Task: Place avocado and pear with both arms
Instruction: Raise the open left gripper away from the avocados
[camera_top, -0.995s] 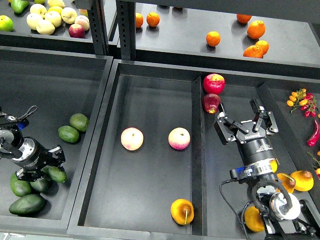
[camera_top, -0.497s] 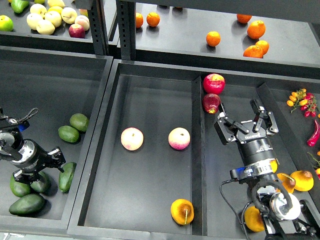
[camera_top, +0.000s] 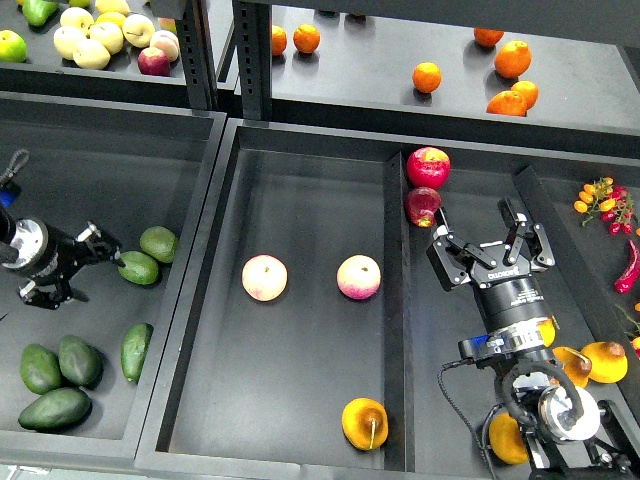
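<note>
The slim dark green avocado (camera_top: 135, 350) lies free on the floor of the left bin (camera_top: 110, 160), next to plumper avocados. My left gripper (camera_top: 82, 264) is open and empty, up and to the left of it, close to the two round avocados. The pear (camera_top: 364, 422), orange-yellow with a brown blotch and a thin stem, lies at the front of the middle tray (camera_top: 300, 190). My right gripper (camera_top: 490, 248) is open and empty over the right bin, well behind and to the right of the pear.
Two pale apples (camera_top: 264, 277) (camera_top: 358, 277) lie mid-tray. Two red apples (camera_top: 427, 166) sit at the back of the right bin. Plump avocados (camera_top: 150, 255) (camera_top: 58, 385) fill the left bin. Other yellow fruits (camera_top: 605, 360) lie by my right arm. Oranges (camera_top: 512, 58) sit on the shelf.
My left gripper has let go of the slim avocado, which now lies in the left bin, and has moved up and back. The right arm has not moved.
</note>
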